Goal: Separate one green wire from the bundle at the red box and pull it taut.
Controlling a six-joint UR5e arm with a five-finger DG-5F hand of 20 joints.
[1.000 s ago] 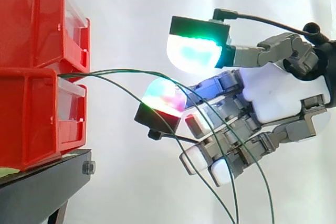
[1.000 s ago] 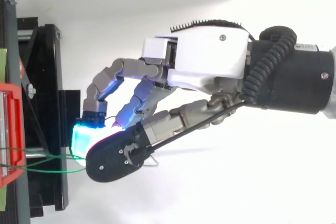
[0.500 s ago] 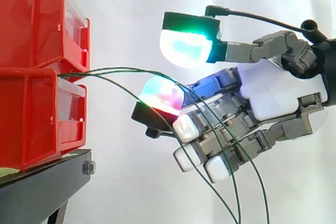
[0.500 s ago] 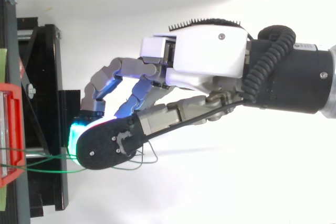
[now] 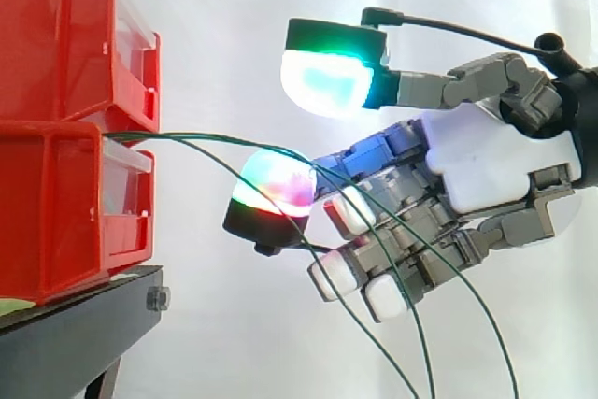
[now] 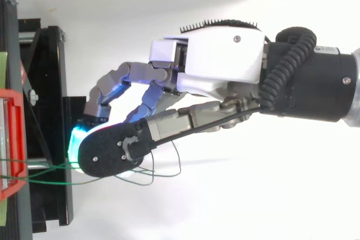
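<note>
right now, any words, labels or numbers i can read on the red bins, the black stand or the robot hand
No text can be read.
Stacked red plastic bins: no print on them.
Black metal stand: none.
White-shelled hand: none.
Black cylindrical wrist: small pale marks, too small to read.

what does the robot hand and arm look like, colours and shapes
The hand has a smooth white shell over the palm and grey jointed fingers. Their thick pads glow: one green and cyan, one magenta and red, both black-backed, the rest white. Behind it sits a black cylindrical wrist.
</note>
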